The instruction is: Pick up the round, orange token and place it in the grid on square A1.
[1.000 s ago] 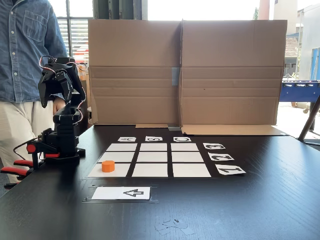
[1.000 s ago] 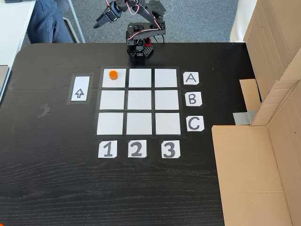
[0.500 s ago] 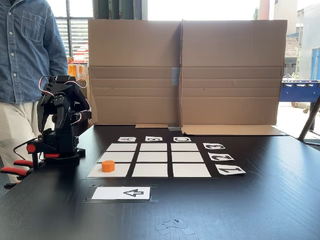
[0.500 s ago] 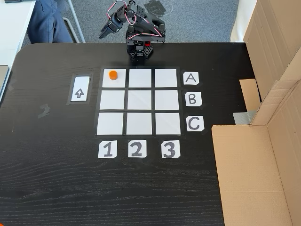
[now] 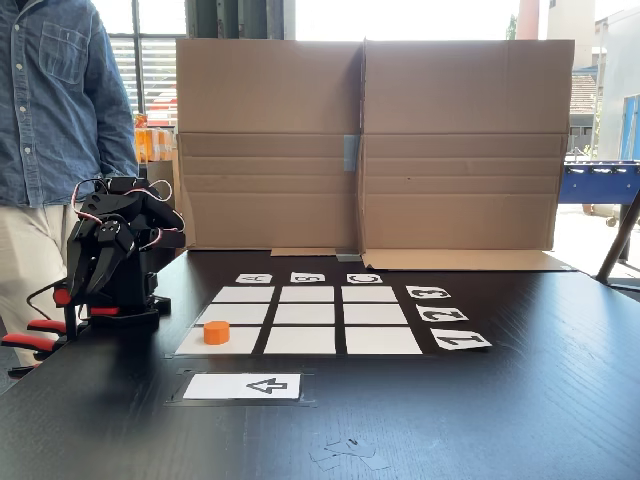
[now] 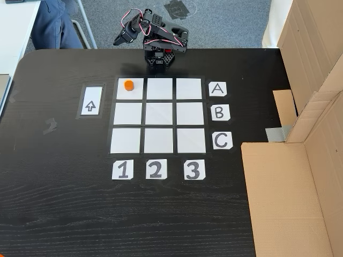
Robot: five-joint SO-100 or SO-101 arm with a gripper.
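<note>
We see the black arm has folded down since a second ago, claw (image 6: 119,40) off the surface's far edge, holding nothing; its opening we can't tell. The small round orange plastic token (image 6: 128,84) sits on white paper square A1 (image 6: 134,92): placed, we judge.

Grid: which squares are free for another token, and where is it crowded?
Eight squares of the grid are bare; the token sits on A1. Bare table spreads left of the "1" card. The arm's base crowds the edge by row A.
</note>
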